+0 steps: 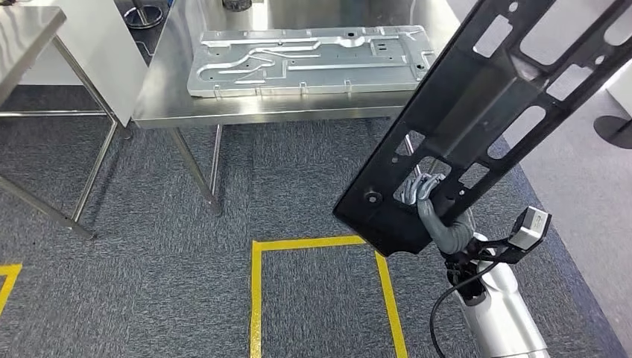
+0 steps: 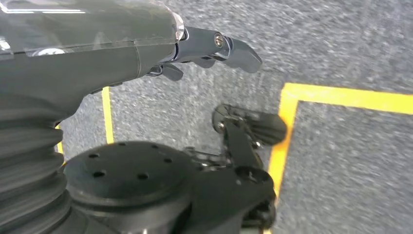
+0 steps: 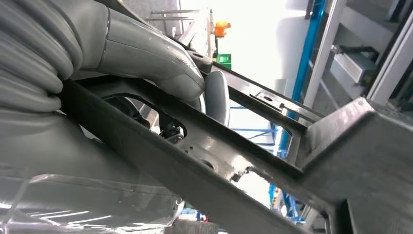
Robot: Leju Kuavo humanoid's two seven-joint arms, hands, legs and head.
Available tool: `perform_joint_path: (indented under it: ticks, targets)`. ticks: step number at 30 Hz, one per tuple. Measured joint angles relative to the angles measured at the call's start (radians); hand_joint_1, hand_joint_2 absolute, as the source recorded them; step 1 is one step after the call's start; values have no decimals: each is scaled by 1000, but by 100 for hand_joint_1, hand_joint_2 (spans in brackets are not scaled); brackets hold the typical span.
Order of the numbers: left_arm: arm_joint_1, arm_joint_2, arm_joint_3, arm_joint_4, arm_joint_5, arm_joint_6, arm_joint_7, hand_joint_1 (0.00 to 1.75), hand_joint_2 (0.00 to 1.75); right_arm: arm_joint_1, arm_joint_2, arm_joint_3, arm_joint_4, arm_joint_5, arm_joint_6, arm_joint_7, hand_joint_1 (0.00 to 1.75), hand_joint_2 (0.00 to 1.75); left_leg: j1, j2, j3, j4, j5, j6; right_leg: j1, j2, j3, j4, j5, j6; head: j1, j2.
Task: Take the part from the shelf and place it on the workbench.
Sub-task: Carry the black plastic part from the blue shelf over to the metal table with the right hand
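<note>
a second steel desk [image 1: 22, 33] is poking in at the far left of the head view, cut off by the picture's edge. beside it the main steel desk [image 1: 160, 97] is carrying a flat silver stamped panel [image 1: 309, 60] that is lying near its front edge; the desk's far end is running out of the picture, along with a dark round object [image 1: 145, 15] past its back left corner that is too cropped to make out. on the grey carpet [image 1: 149, 246] in front, yellow tape [image 1: 257, 298] is marking a square. to the right, the right hand [image 1: 436, 209] is gripping the black part [image 1: 477, 127] near its lower end, fingers [image 1: 417, 186] hooking through a cutout, and the part is slanting up across the desk's right front corner, its top cut off. in the right wrist view the thumb [image 3: 160, 63] is pressing on the part's rail, the other fingers mostly hidden behind the metal. the left hand [image 2: 204, 51] is hanging over the carpet, its fingers loosely curled, apart and holding nothing.
</note>
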Motion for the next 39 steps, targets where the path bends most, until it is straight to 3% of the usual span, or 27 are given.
perform_joint_path:
  ticks: [1, 2, 3, 4, 5, 6, 7, 8, 10, 12, 15, 16, 17, 18, 20, 21, 24, 26, 28, 30, 31, 32, 33, 35, 37, 39]
  targets:
    - [0, -1, 1, 0, 1, 1, 0, 0, 175, -1, 0, 0, 2, 0, 1, 0, 175, 175, 1, -2, 23, 0, -17, -1, -2, 0, -31, -1, -42, 4, 0, 0]
    - [0, -1, 2, 0, 1, 2, 0, 0, 175, -2, 0, 1, 4, 0, 2, 0, 175, 175, 2, -4, 49, 0, -35, -3, -4, -1, -49, -27, -60, 8, 0, 0]
    - [0, -1, 3, 0, 2, 3, 0, 0, 175, -3, 0, 1, 6, 0, 2, 1, 175, 175, 4, -6, 75, 0, -54, -7, -6, -1, -56, -73, -39, 13, 0, 0]
    - [0, -1, 3, 0, 2, 3, 0, 0, 175, -4, 0, 1, 9, 0, 3, 2, 175, 175, 5, -8, 97, 1, -73, -12, -10, -3, -56, -133, 27, 18, 0, 0]
    - [0, -1, 3, 0, 2, 4, 1, 0, 175, -6, 0, 1, 13, 0, 3, 2, 175, 175, 5, -9, 118, 6, -92, -17, -12, -6, -54, -190, 114, 19, 0, 0]
    - [0, -1, 4, 0, 2, 6, 1, 0, 175, -9, 0, 3, 17, 1, 4, 4, 175, 175, 4, -10, 130, 9, -110, -24, -12, -10, -52, -228, 190, 15, 0, 0]
    - [-1, -1, 4, 0, 3, 7, 0, 0, 175, -11, 0, 4, 20, 1, 4, 5, 175, 175, 3, -10, 140, 11, -123, -30, -11, -11, -50, -248, 243, 8, 0, 0]
    - [-2, -1, 5, 0, 3, 9, -2, 0, 175, -16, 1, 6, 22, 1, 4, 5, 175, 175, 3, -10, 146, 16, -128, -37, -8, -12, -49, -252, 258, -4, 0, 0]
    - [-3, -1, 5, 0, 3, 13, -12, 0, 175, -25, 1, 9, 23, -1, 4, 6, 175, 175, 6, -7, 148, 28, -130, -49, -5, -6, -40, -253, 252, -24, 0, 0]
    - [-4, -1, 5, 0, 3, 17, -20, 0, 175, -30, 1, 10, 24, -3, 5, 5, 175, 175, 10, -2, 121, 89, -155, -56, -3, -4, -29, -255, 243, -39, -1, 0]
    - [-5, -1, 5, 0, 2, 20, -27, 0, 175, -30, 1, 10, 26, -6, 9, 3, 175, 175, 14, 3, 13, 258, -240, -65, 5, -4, -17, -256, 228, -51, -1, 0]
    - [-4, -1, 5, 0, 2, 20, -29, 0, 175, -29, 1, 11, 27, -7, 10, 3, 175, 175, 14, 3, -15, 287, -251, -65, 8, -4, -11, -256, 222, -53, -1, 0]
    - [-3, -1, 5, 0, 2, 20, -30, 0, 175, -28, 1, 11, 29, -8, 10, 3, 175, 175, 13, 3, -29, 283, -239, -62, 11, -4, -4, -256, 217, -55, -1, 0]
    - [-2, -1, 5, 0, 2, 20, -31, 0, 175, -27, 1, 12, 31, -9, 10, 3, 175, 175, 11, 3, -27, 244, -203, -55, 14, -3, 4, -256, 212, -57, -1, 0]
    - [-3, 0, 5, 0, 2, 20, -35, 0, 175, -27, 1, 12, 34, -10, 10, 2, 175, 175, -2, 9, 1, 122, -107, -31, 17, -4, 17, -258, 206, -57, -1, 0]
    - [-4, 2, 5, 0, 1, 19, -37, 0, 175, -27, 1, 13, 34, -11, 11, 1, 175, 175, -9, 10, 11, 74, -81, -19, 16, -3, 20, -260, 205, -54, -1, 0]
    - [-8, 8, 5, 0, 0, 19, -40, 0, 175, -21, 1, 15, 35, -12, 11, -1, 175, 175, -24, 9, 15, 27, -62, 7, 8, -1, 23, -272, 209, -37, -1, 0]
    - [-7, 7, 5, 0, -1, 18, -40, 0, 175, -19, 0, 16, 34, -13, 11, -1, 175, 175, -17, 10, 32, -6, -24, 10, 9, -1, 24, -266, 203, -30, -1, 0]
    - [-8, 5, 5, 0, -3, 18, -40, 0, 175, -18, -1, 16, 34, -13, 11, -2, 175, 175, -7, 13, 45, -30, 2, 5, 9, -1, -6, -193, 156, -22, -1, 0]
    - [-9, 4, 5, 0, -5, 18, -40, 0, 175, -13, -2, 16, 34, -13, 11, -3, 175, 175, -6, 14, 43, -30, 3, 1, 3, -1, -65, -65, 90, -9, 0, 0]
    - [-8, 4, 5, 0, -5, 18, -40, 0, 175, -9, -2, 16, 34, -12, 11, -3, 175, 175, -5, 13, 41, -26, 1, -2, -1, -1, -87, -21, 77, -3, 0, 0]
    - [-7, 3, 5, 0, -6, 18, -40, 0, 175, -6, -2, 16, 34, -12, 11, -3, 175, 175, -2, 13, 39, -21, -3, -6, -6, -1, -91, -12, 83, 4, 0, 0]
    - [-6, 2, 5, 0, -6, 18, -40, 0, 175, -5, -2, 16, 34, -13, 11, -3, 175, 175, 1, 12, 38, -13, -9, -11, -10, -2, -76, -42, 106, 10, 0, 0]
    - [-6, 1, 5, 0, -5, 17, -40, 0, 175, -5, -2, 16, 35, -13, 11, -3, 175, 175, 8, 10, 31, 14, -28, -25, -17, -1, -11, -166, 163, 22, 0, 0]
    - [-6, 2, 5, 0, -2, 17, -41, 0, 175, -5, -1, 17, 35, -12, 11, -3, 175, 175, 10, 8, 20, 42, -48, -41, -17, 5, 24, -235, 179, 12, -1, 0]
    - [-5, 3, 5, 0, 0, 17, -43, 0, 175, -6, -1, 19, 35, -12, 11, -2, 175, 175, 10, 7, 14, 52, -56, -50, -13, 10, 21, -235, 171, -10, -2, 0]
